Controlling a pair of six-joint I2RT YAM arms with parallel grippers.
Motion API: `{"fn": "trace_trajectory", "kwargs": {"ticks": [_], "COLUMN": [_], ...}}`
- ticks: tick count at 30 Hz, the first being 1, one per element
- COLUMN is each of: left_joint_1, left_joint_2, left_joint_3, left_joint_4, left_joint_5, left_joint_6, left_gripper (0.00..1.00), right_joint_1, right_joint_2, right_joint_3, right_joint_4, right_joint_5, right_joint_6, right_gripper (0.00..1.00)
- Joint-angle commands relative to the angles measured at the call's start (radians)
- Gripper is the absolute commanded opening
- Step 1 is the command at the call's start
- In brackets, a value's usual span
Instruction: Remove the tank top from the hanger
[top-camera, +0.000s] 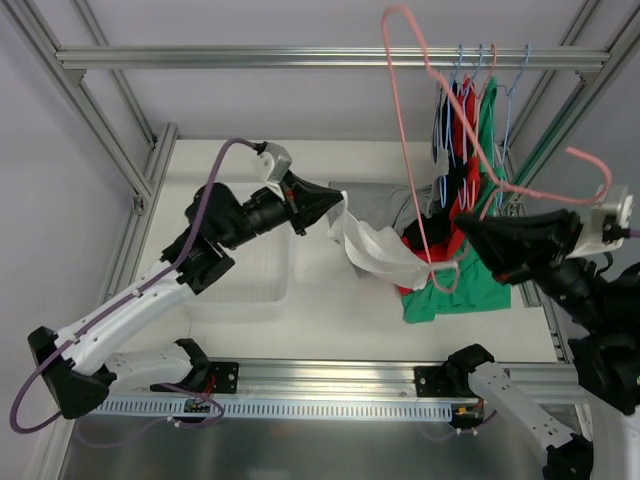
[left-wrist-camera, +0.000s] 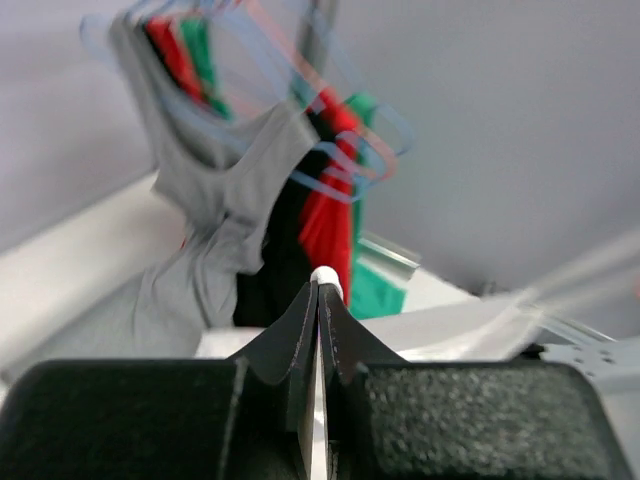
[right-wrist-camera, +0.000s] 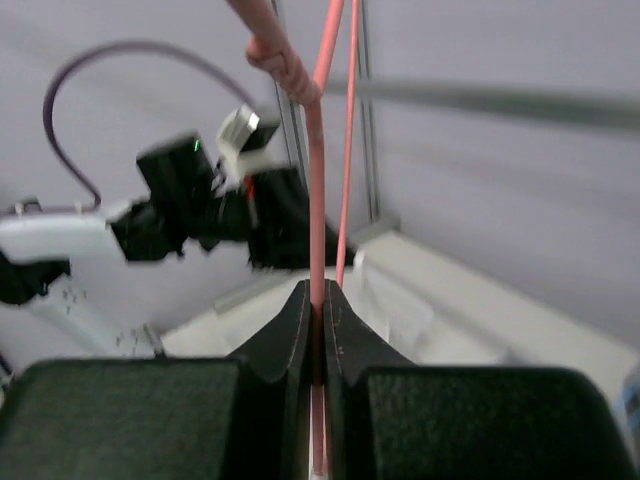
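Note:
A white tank top (top-camera: 375, 245) stretches across the middle of the table between the two arms. My left gripper (top-camera: 338, 207) is shut on its left end; a bit of white cloth shows at the fingertips in the left wrist view (left-wrist-camera: 326, 276). A pink hanger (top-camera: 440, 130) stands tall at the right, one end still caught in the tank top. My right gripper (top-camera: 462, 228) is shut on the hanger's wire, which rises between the fingers in the right wrist view (right-wrist-camera: 316, 200).
More garments in red, black, green and grey hang on blue hangers (top-camera: 470, 110) from the top rail. A green garment (top-camera: 455, 290) lies on the table at the right. A clear tray (top-camera: 245, 275) sits at the left under my left arm.

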Motion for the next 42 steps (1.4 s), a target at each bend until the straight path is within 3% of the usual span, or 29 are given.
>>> {"fn": "trace_trajectory", "kwargs": {"ticks": [1,5,10,12,15,16,17,19,21,22,23,24,25,33,37,40,42], "left_joint_1": [-0.009,-0.009,-0.015,-0.024,-0.029,-0.031,-0.031,-0.034,-0.035,-0.037,-0.037,-0.037,-0.037,-0.037,-0.038,-0.043,-0.046], "left_joint_2": [-0.108,-0.11,-0.03,-0.01,0.027,0.039,0.042,0.042,0.03,0.008,-0.001,-0.012,-0.027,-0.052,-0.047,-0.056,-0.064], "left_joint_3": [-0.056,-0.136,-0.237,-0.262,-0.271,-0.271,-0.268,-0.25,-0.234,-0.233,-0.231,-0.228,-0.224,-0.219,-0.211,-0.204,-0.202], "left_joint_4": [0.083,0.059,0.085,0.083,0.06,0.053,0.027,-0.01,-0.062,-0.079,-0.093,-0.122,-0.138,-0.237,-0.282,-0.306,-0.314], "left_joint_5": [0.145,0.133,0.104,0.084,0.057,0.054,0.05,0.038,0.004,-0.016,-0.033,-0.054,-0.062,-0.099,-0.108,-0.125,-0.122], "left_joint_6": [0.054,0.032,-0.033,-0.034,-0.031,-0.027,-0.016,-0.001,0.019,0.022,0.031,0.038,0.042,0.061,0.05,0.047,0.047], "left_gripper": [0.0,0.0,0.0,0.0,0.0,0.0,0.0,0.27,0.48,0.72,0.86,0.96,0.99,0.99,0.99,0.99,0.99], "right_joint_1": [0.004,0.005,0.019,0.027,0.028,0.028,0.028,0.025,0.028,0.028,0.027,0.027,0.028,0.037,0.057,0.057,0.057], "right_joint_2": [0.151,0.274,0.263,0.224,0.134,0.113,0.11,0.107,0.128,0.145,0.186,0.206,0.234,0.663,0.924,1.11,1.173], "right_joint_3": [0.051,-0.068,-0.271,-0.323,-0.295,-0.274,-0.249,-0.246,-0.226,-0.206,-0.184,-0.13,-0.099,0.327,0.751,0.986,1.042], "right_joint_4": [0.628,1.052,1.047,0.961,0.544,0.319,0.231,0.066,-0.012,-0.077,-0.108,-0.154,-0.182,-0.397,-0.495,-0.538,-0.538], "right_joint_5": [-0.035,0.114,0.265,0.342,0.327,0.325,0.31,0.319,0.348,0.357,0.374,0.38,0.388,0.502,0.56,0.578,0.585], "right_joint_6": [0.125,0.141,-0.073,-0.118,-0.128,-0.115,-0.094,-0.074,-0.066,-0.069,-0.069,-0.074,-0.075,-0.089,-0.1,-0.103,-0.103], "right_gripper": [0.0,0.0,0.0,0.0,0.0,0.0,0.0,0.0,0.0,0.0,0.0,0.0,0.0,0.0,0.0,0.0,0.0]}}
